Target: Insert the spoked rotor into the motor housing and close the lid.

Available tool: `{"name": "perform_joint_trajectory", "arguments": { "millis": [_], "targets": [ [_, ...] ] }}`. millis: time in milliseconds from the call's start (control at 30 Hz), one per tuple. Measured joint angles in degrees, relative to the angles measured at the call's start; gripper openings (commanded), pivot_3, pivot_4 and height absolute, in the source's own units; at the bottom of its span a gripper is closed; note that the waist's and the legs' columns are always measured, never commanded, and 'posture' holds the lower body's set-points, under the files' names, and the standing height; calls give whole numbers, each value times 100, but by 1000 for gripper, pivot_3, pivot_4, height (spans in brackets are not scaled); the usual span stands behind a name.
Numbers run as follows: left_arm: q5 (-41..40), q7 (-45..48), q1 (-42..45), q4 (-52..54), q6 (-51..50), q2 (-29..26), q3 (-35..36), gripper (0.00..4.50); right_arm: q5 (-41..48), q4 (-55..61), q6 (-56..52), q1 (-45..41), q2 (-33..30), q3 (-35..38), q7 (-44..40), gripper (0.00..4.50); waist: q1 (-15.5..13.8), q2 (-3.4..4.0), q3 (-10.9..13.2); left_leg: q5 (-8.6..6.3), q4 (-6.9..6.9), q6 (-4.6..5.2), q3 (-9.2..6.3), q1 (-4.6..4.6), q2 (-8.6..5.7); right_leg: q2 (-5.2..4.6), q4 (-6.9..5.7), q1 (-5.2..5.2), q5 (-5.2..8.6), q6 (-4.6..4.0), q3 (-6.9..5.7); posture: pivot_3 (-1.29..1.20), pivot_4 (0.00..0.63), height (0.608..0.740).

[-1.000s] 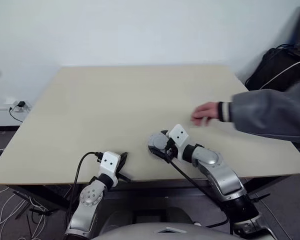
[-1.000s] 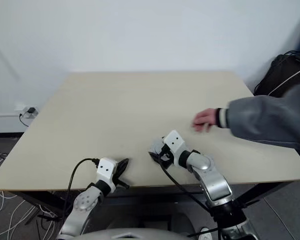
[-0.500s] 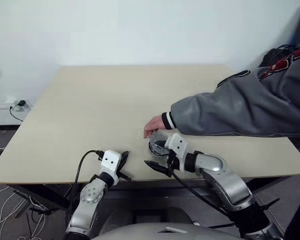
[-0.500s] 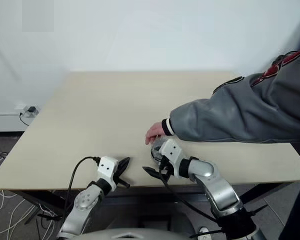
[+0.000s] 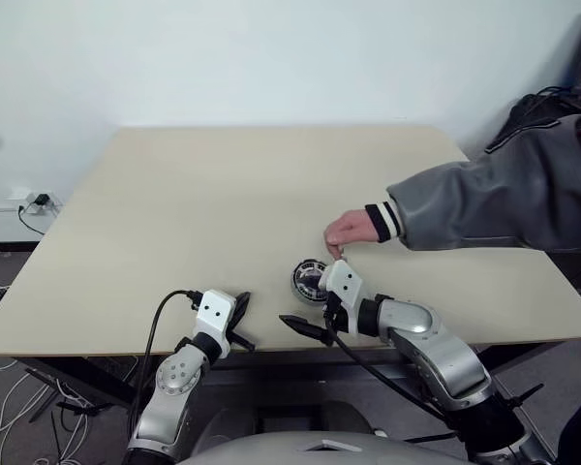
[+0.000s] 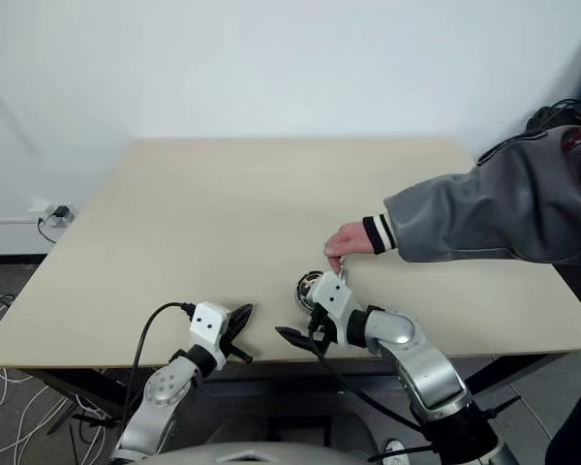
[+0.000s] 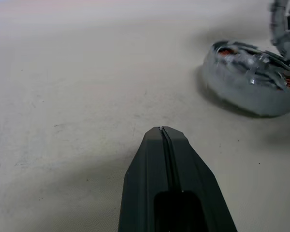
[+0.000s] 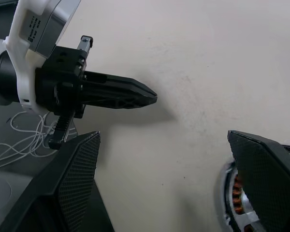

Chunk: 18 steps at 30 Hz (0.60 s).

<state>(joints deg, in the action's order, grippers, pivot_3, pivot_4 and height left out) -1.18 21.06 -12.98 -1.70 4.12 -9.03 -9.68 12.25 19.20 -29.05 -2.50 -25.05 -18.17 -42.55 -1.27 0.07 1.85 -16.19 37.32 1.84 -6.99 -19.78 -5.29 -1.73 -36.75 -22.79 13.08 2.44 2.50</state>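
Since a second ago your right gripper (image 5: 300,310) has let go of the motor housing (image 5: 309,279) and pulled back toward the near table edge, and a person's hand (image 5: 350,231) has reached in to the housing and drawn back again, now hovering just behind it. Working from your left: the wall socket with its plug (image 5: 34,204) sits beyond the table's far-left side, and your left gripper (image 5: 238,312) rests at the near edge of the table (image 5: 223,203), fingers pressed together and holding nothing, unchanged. The housing lies on the table between your right gripper's spread, empty fingers and the hand, copper windings visible inside it. The grey sleeve (image 5: 484,199) crosses the table's right side, with a black bag (image 5: 537,121) behind it.
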Motion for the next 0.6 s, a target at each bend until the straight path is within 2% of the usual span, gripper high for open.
{"name": "perform_joint_trajectory", "arguments": {
  "millis": [467,567,600],
  "targets": [
    [0,-15,-27,2,-16,14,-3,0,15,5,24,-2,163,13,150,4480,-1,0,0,0,0,0,0,0,0,1,-1,0,0,0,1,0,0,740],
    [0,-13,-28,2,-17,14,-4,0,27,4,120,-41,557,155,512,3901,0,1,0,0,0,-1,0,0,2,1,-3,-1,0,0,1,0,0,740],
    [0,-12,-28,2,-17,14,-4,0,27,4,144,-81,673,233,654,3571,-2,1,0,0,0,-1,1,0,1,1,-2,-1,0,0,1,0,0,740]
  ]
}}
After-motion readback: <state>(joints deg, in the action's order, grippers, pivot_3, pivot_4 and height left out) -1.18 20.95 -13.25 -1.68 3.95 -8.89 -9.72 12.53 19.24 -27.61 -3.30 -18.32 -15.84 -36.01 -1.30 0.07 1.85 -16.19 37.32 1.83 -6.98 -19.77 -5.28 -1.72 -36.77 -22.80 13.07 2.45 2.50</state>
